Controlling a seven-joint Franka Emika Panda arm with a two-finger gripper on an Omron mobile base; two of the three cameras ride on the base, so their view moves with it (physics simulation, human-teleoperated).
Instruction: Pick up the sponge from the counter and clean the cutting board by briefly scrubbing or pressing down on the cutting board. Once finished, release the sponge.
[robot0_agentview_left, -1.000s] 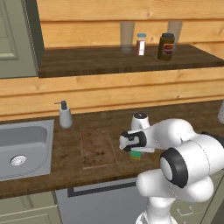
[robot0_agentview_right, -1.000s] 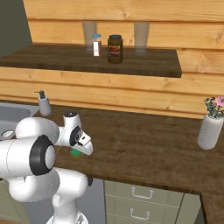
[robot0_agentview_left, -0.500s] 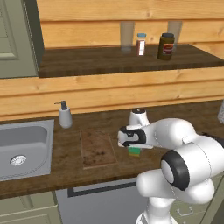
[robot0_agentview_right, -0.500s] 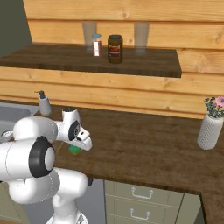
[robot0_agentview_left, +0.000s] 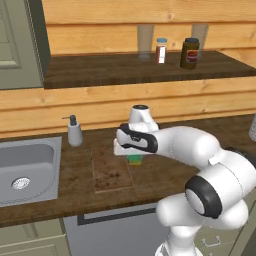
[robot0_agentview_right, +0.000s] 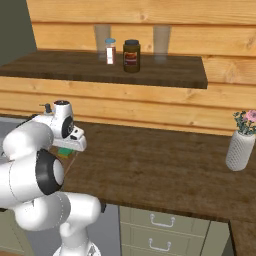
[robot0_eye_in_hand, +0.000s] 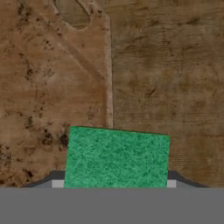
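My gripper (robot0_agentview_left: 132, 153) is shut on the sponge (robot0_agentview_left: 134, 160), a small green block with a yellow underside, held just above the counter (robot0_agentview_left: 165, 172). It hangs over the right rim of the cutting board (robot0_agentview_left: 110, 171), a brown stained board lying right of the sink. From the right side the sponge (robot0_agentview_right: 64, 152) peeks out under the hand (robot0_agentview_right: 69, 146). In the hand view the green sponge (robot0_eye_in_hand: 116, 156) straddles the board's light rim, with the stained cutting board (robot0_eye_in_hand: 48, 83) on the left and bare counter (robot0_eye_in_hand: 175, 70) on the right.
A steel sink (robot0_agentview_left: 25, 170) lies left of the board, with a soap dispenser (robot0_agentview_left: 74, 132) behind it. The higher shelf (robot0_agentview_left: 150, 67) carries jars and glasses. A vase with flowers (robot0_agentview_right: 240, 147) stands at the counter's far right.
The arm has carried the sponge leftward and up, from the bare counter right of the board to the board's right edge.
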